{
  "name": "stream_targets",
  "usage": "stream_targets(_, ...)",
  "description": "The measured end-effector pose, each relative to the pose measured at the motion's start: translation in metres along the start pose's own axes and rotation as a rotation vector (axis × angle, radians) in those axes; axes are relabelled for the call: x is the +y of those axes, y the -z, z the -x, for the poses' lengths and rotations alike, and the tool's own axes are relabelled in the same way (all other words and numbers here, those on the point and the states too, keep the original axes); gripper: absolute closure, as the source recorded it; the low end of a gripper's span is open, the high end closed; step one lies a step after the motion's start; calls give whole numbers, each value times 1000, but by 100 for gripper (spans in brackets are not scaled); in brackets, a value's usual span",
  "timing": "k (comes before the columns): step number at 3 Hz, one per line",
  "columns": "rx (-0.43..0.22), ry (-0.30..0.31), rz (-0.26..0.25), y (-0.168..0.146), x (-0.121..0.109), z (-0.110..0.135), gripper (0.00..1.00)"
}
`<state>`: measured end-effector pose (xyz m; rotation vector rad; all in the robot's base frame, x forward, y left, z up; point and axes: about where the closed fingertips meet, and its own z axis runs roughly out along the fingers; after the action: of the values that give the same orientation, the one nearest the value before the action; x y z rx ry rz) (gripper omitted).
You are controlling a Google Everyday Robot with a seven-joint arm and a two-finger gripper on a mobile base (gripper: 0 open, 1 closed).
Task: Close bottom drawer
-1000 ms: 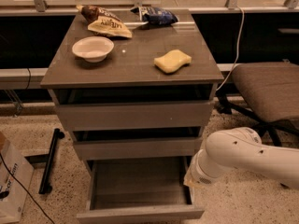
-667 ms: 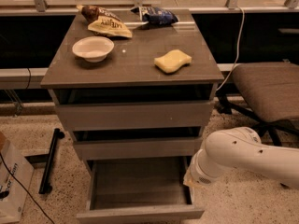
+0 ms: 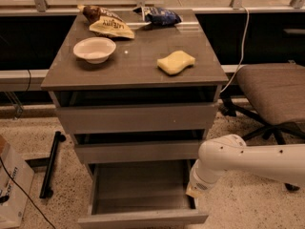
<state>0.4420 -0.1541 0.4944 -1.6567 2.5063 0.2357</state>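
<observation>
The bottom drawer [image 3: 143,217] of the grey-brown cabinet is pulled out toward me, and its shallow box looks empty. Its plain flat front runs along the lower edge of the view. My white arm reaches in from the right and bends down at the drawer's right side. The gripper [image 3: 196,191] is at the arm's lower end, beside the drawer's right wall near the front corner, and is mostly hidden by the wrist. The two upper drawers [image 3: 138,118] are nearly closed.
On the cabinet top [image 3: 138,75] lie a white bowl [image 3: 94,49], a yellow sponge [image 3: 176,62] and snack bags [image 3: 112,26]. An office chair [image 3: 271,92] stands at the right. A cardboard box [image 3: 12,190] and a black bar [image 3: 51,171] lie on the floor at the left.
</observation>
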Motion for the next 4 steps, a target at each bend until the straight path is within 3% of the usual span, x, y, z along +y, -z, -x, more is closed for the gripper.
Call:
stream_targets(1,13,-79,69,-41,-13,-18,100)
stream_targets(3,28,-98,89,-68,-13,-18,100)
stream_targets(4,26,-132,123,-100,-14,-22,100)
